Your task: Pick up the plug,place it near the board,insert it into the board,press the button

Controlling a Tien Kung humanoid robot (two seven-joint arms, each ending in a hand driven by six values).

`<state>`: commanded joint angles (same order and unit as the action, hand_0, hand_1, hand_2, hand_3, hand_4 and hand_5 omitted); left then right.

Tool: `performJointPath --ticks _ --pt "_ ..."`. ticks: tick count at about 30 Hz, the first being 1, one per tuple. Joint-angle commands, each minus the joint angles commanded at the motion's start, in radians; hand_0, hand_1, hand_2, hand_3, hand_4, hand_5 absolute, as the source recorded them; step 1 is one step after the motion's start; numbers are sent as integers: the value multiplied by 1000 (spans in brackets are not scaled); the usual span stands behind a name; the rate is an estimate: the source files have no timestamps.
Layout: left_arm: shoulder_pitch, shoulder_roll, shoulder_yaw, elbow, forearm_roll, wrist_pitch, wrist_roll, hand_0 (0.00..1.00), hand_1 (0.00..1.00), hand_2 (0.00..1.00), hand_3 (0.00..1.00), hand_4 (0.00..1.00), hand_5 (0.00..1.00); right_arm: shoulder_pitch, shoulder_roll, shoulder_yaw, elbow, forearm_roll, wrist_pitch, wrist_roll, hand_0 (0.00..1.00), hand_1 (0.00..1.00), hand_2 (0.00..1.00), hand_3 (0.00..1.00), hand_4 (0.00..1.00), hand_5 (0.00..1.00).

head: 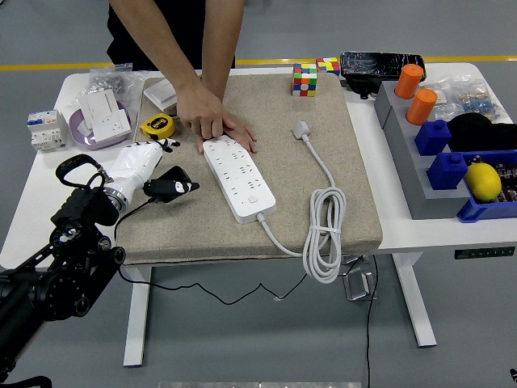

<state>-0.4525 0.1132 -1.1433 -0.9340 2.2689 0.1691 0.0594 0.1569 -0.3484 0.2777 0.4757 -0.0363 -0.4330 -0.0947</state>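
The black plug (pixel 168 187) lies on the beige mat's (pixel 339 186) left edge, its thin black cord trailing off the table front. My left hand (pixel 179 166), white with black fingers, hovers at it: the thumb lies across the plug's top, while the other fingertips (pixel 168 145) stay extended beyond it, not wrapped around. The white power strip (pixel 240 179) lies diagonally on the mat just right of the plug, its button (pixel 253 198) near the front end. A person's hands (pixel 212 121) press down on the strip's far end.
The strip's white cable (pixel 323 238) is coiled at the mat's front right. A yellow tape measure (pixel 157 126) and a purple dish (pixel 97 128) with a white socket sit behind my hand. Rubik's cubes (pixel 304 79) stand at the back; a grey block with blue and orange pegs and a blue bin fill the right.
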Motion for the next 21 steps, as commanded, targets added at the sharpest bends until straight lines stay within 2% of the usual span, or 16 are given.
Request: performJointPath --ticks 5,6,11,12,14,17,18,21 --pt "-1 1 12 38 0 20 -17 747 758 712 828 998 589 1 1 5 0 -2 0 -1 899 840 797 812 998 976" --pt "-2 0 15 44 0 26 -19 718 709 645 749 998 492 1 1 6 0 -2 0 -1 899 839 796 811 998 966" --pt "-10 -6 31 71 0 59 -20 718 709 645 749 998 492 1 0 7 -2 0 0 0 899 839 796 811 998 966" --pt "-12 -5 38 77 0 72 -21 640 599 498 578 998 432 1 -1 8 -2 0 0 0 899 839 795 811 998 963" --pt "-15 -6 46 91 0 97 -22 640 599 498 578 998 432 1 -1 12 -2 -1 0 0 899 839 795 811 998 963" --pt "-21 -10 50 110 0 111 -21 640 599 498 578 998 432 1 -1 14 -1 -3 -1 0 899 839 795 811 998 963" --pt "-23 -10 52 117 0 113 -21 586 514 416 430 998 397 1 -1 15 -1 -3 -1 0 897 838 795 810 998 962" --pt "-29 -11 59 137 0 120 -18 586 514 416 430 998 397 1 -1 19 -2 -4 -1 0 897 838 795 810 998 962"
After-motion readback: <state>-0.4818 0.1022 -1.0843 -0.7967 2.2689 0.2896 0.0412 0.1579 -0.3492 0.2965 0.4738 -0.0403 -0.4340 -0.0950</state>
